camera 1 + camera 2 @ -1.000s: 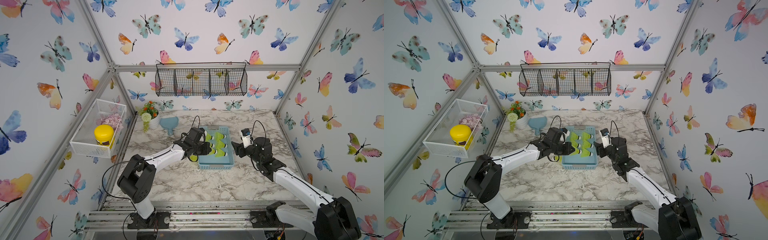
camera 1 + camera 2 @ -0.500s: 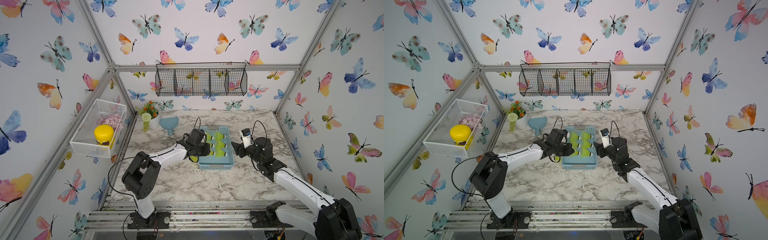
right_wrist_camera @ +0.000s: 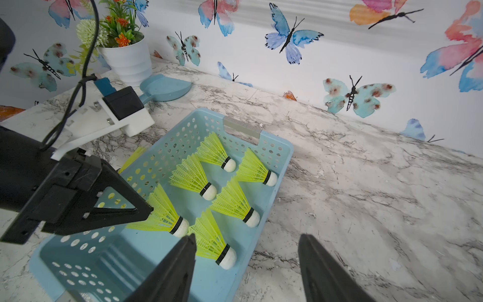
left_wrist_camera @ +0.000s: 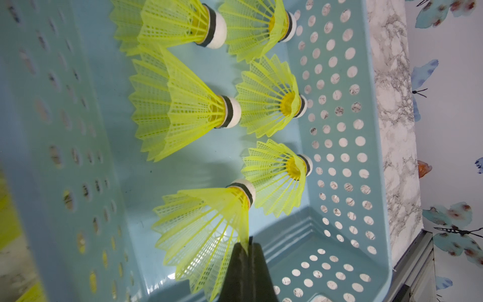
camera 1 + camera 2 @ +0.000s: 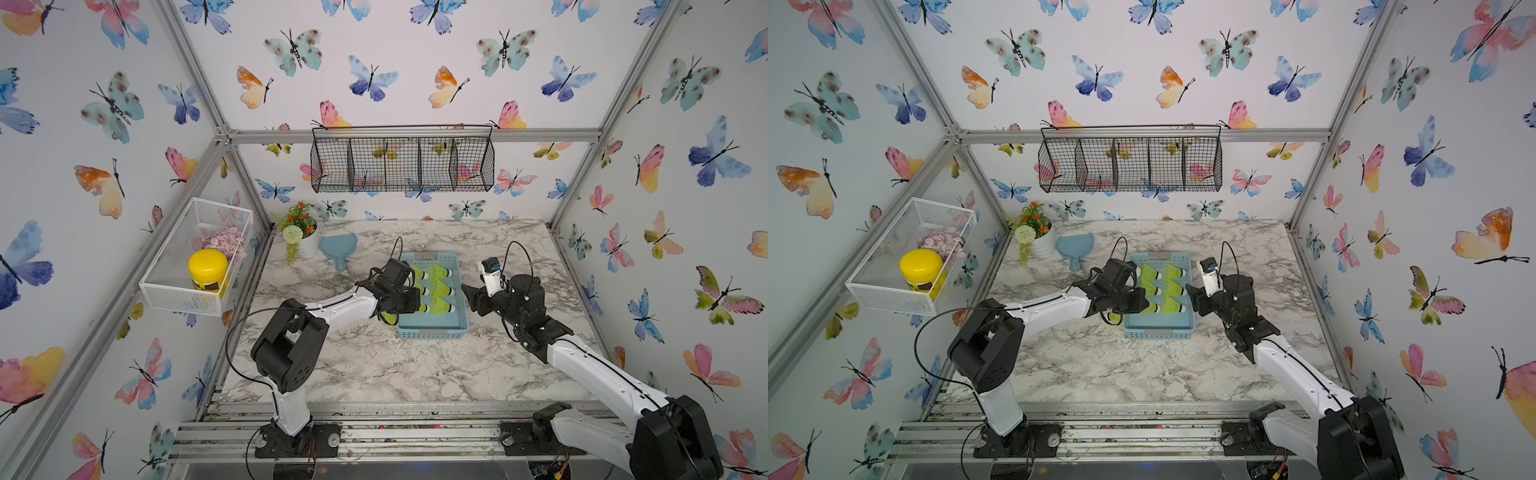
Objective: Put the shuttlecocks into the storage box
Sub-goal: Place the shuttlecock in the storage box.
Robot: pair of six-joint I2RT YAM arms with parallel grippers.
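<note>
Marbled surface (image 5: 374,365), blue storage box (image 5: 432,332): left end effector (image 4: 247,247) pinches neon shuttlecock (image 4: 206,224) by skirt; right end effector (image 3: 247,236), box's three o'clock, wide.

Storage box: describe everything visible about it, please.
The storage box is a shallow, light blue, rectangular plastic basket with round-hole perforated walls, a solid floor and handle cut-outs at its short ends. It sits flat on the marble-patterned table between the arms. Six shuttlecocks lie inside in two rows; the left end effector reaches in, pinching one's skirt.
</note>
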